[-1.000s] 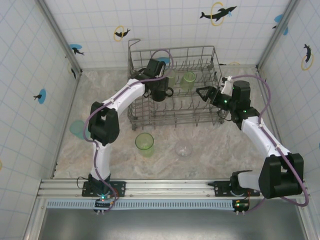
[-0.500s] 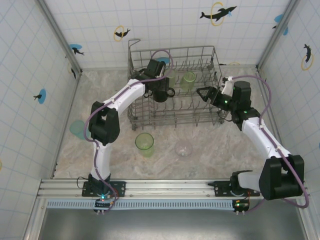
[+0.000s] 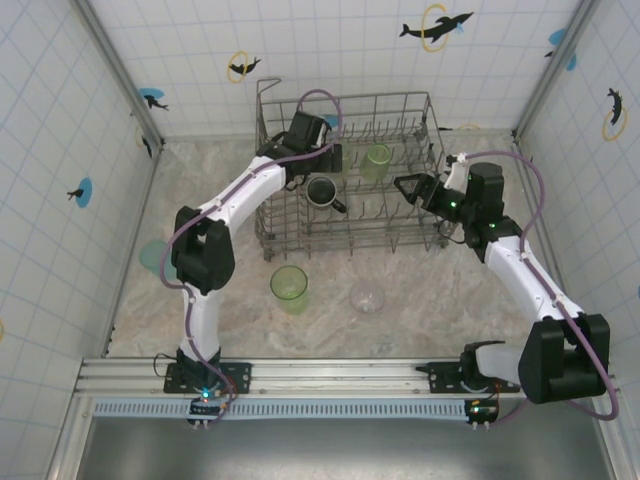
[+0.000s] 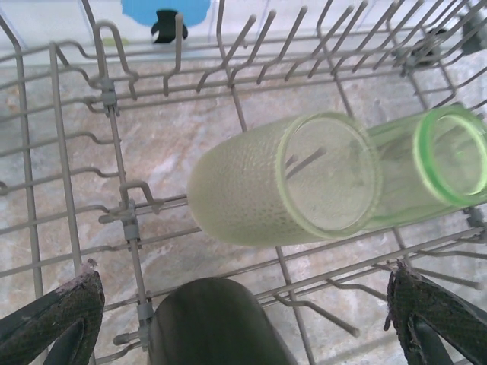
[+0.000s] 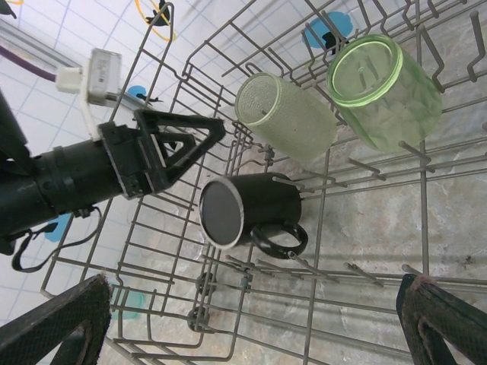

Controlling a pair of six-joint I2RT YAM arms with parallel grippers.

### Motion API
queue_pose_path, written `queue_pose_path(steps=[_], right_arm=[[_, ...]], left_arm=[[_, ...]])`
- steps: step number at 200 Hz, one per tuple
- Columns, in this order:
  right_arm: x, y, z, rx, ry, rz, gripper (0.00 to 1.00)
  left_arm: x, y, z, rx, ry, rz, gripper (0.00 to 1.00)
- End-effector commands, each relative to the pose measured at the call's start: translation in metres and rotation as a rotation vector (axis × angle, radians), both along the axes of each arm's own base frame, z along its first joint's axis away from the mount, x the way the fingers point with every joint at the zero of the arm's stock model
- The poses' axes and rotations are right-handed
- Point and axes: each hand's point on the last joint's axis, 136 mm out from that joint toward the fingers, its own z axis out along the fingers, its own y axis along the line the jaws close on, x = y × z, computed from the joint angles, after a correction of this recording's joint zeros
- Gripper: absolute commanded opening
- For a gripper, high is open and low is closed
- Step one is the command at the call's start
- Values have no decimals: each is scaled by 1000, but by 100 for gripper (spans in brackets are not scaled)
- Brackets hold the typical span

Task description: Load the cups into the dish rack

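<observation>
Fingers (image 4: 53, 315) of the left tool (image 3: 322, 163) stand wide apart and hold nothing. In the wrist view they frame the dark mug (image 3: 322, 192) below without touching it. This tool hangs over the back left part of the dish rack (image 3: 360, 230), just beyond the mug. The right tool (image 3: 407, 188) hangs over the rack's right end, pointing toward the mug and well clear of it, its jaws also spread wide and empty. The mug rests tilted among the tines near the rack's middle, with its handle on its near right. Just behind it, a pale green tumbler (image 4: 281, 179) and a bright green tumbler (image 3: 377, 160) lie on their sides over the tines, one right beside the other. On the counter (image 3: 450, 290) in front of the rack, a green tumbler (image 3: 289, 285) and a clear tumbler (image 3: 366, 297) stand upright near each other. A teal tumbler (image 3: 152, 258) sits at the counter's left, partly hidden behind the left arm.
</observation>
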Motion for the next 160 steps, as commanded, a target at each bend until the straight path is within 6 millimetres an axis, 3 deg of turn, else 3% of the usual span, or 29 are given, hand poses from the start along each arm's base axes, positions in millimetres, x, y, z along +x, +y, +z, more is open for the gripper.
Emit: queue_pose_path(steps=[1,57,112,160], right_arm=[[-8,-3,-3,-3,1,1,100],[-11,-5,-3,-8,2,-1,100],[-14,-7,-7,-12,6,-6,100],[-16,-9,0,-42,3,4,100]], left_arm=[[-5,-2,30,-55,-44,-2,97],[-22,3,73,-123,-86,-8,98],[-53,16,119,-194,-133,-22,98],[-77,50,130,-92,-111,41,98]])
